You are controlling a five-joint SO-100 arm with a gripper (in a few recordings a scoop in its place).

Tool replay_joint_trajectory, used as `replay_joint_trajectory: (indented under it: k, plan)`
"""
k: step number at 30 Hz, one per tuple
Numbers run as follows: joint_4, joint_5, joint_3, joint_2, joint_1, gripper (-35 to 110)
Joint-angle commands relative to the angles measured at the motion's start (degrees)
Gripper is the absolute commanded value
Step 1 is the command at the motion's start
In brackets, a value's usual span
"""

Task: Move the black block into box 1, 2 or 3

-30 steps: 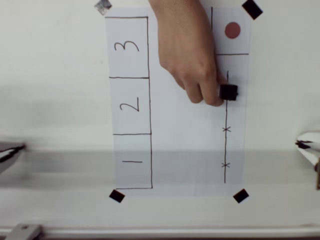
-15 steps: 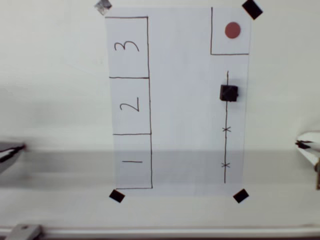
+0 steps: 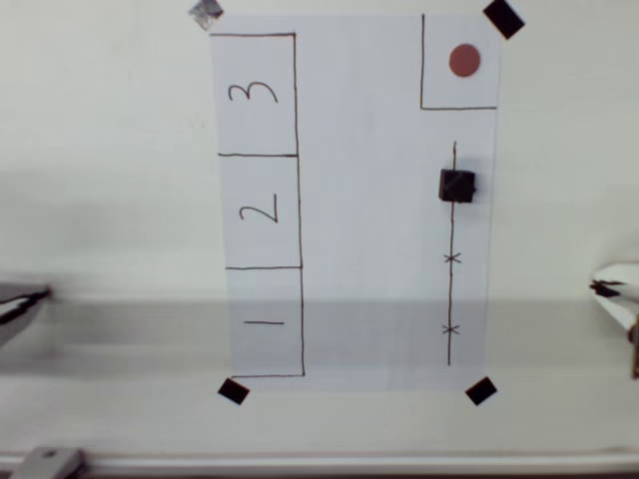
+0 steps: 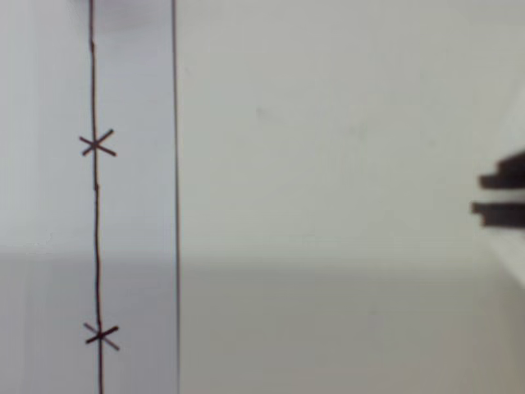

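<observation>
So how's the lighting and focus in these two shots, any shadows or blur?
Overhead view: soft overall, a grey shadow band crosses the lower paper sheet over the box marked 1; the black block sits in even light. Wrist view: blurry, shadow darkens the lower half.

**A test bench, by every sign on the table**

We're looking down at a plain white table [image 3: 100, 150], bare and crossed by a grey shadow band. Taped flat on it is a sheet of white paper [image 3: 369, 249], pinned at the corners by black tape squares [image 3: 233, 391]. The sheet is hand-ruled in pen: three outlined rectangles numbered 1, 2 and 3, the box [image 3: 260, 211] marked 2 in the middle, a corner square with a red dot [image 3: 464, 61], and a long pen line [image 4: 97, 238] ticked with small crosses. A marked-out trial layout like this speaks of a lab or workshop bench, not a home.
</observation>
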Motion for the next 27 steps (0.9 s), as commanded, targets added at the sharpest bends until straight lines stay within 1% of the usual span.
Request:
replay_joint_trajectory:
  k: [1, 5, 8, 13, 21, 27]
  plan:
    - [1.32, -0.09, 0.62, -0.09, 0.35, 2]
    - [1.32, -0.44, 0.62, -0.09, 0.79, 6]
    - [0.62, -4.57, 0.62, -0.09, 1.05, 9]
    - [-1.23, -3.34, -1.76, -4.04, 1.93, 12]
    - [-2.29, -2.29, -20.39, -27.16, 2.72, 14]
    - [-4.66, -4.22, -33.40, -43.95, 5.89, 19]
